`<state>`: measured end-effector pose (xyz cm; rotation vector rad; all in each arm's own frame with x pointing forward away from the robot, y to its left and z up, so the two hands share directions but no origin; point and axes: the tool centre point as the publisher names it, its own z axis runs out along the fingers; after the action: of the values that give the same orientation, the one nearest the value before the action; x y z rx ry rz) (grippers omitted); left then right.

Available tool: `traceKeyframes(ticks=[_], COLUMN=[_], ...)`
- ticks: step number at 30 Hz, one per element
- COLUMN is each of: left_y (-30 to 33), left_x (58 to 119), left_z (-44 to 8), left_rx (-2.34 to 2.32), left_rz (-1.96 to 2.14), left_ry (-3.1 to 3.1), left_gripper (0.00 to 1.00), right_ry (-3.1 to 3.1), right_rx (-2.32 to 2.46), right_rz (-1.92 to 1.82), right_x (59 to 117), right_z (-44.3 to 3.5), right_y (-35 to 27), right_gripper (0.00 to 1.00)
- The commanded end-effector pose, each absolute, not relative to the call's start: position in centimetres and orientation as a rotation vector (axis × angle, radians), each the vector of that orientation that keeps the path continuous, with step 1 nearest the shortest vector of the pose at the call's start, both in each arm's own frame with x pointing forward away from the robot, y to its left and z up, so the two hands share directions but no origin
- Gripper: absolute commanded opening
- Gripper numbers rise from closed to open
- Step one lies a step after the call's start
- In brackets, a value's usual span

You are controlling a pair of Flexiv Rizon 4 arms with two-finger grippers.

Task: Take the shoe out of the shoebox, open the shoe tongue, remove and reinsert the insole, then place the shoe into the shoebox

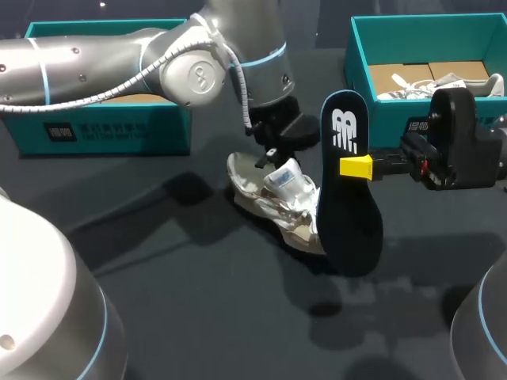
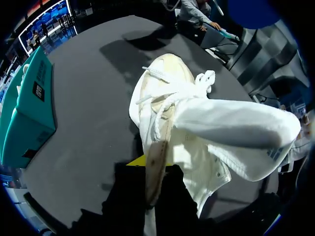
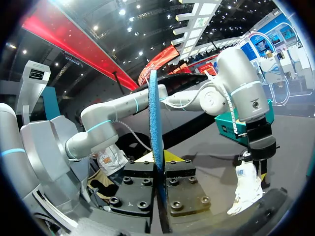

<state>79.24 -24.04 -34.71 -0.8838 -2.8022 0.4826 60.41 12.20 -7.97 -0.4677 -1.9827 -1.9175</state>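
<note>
A white, worn shoe (image 1: 277, 207) lies on the dark table near the middle, its tongue pulled up. My left gripper (image 1: 273, 154) comes down on it from above and is shut on the edge of the shoe's opening. In the left wrist view that edge (image 2: 156, 162) runs between the fingers of my left gripper (image 2: 153, 166), and the white tongue (image 2: 236, 132) sticks out beside it. My right gripper (image 1: 356, 166) is shut on the dark blue insole (image 1: 348, 214), holding it upright just right of the shoe. From the right wrist the insole (image 3: 155, 118) is edge-on between the fingers of my right gripper (image 3: 160, 160); the shoe (image 3: 248, 189) lies ahead.
A teal shoebox (image 1: 360, 79) stands at the back right with a second shoe (image 1: 444, 83) in it. Another teal box (image 1: 103, 123) stands at the back left, partly behind my left arm; the right one also shows in the left wrist view (image 2: 29, 113).
</note>
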Motion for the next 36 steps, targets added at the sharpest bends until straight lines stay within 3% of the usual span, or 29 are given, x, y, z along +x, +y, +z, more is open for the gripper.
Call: traceKeyframes(ticks=[1,5,19,36], left_y=[-23.9,-23.9,-24.1,-23.8], left_x=[79.1,79.1,79.1,77.4], left_z=[-34.6,-34.6,-31.2,-32.8], left_rx=[-0.884,-0.884,-1.677,-2.124], left_rz=[0.484,0.484,0.161,0.085], left_ry=[-2.805,-2.805,-2.508,-2.192], left_gripper=[0.0,0.0,0.0,0.0], right_ry=[-1.984,-1.984,-1.984,-1.984], right_rx=[-0.47,-0.47,-0.47,-0.47], right_rz=[-1.916,-1.916,-1.916,-1.916], right_x=[60.4,60.4,60.4,60.4], right_z=[-8.0,-8.0,-8.0,-8.0], right_y=[12.3,12.3,12.3,12.3], right_gripper=[0.0,0.0,0.0,0.0])
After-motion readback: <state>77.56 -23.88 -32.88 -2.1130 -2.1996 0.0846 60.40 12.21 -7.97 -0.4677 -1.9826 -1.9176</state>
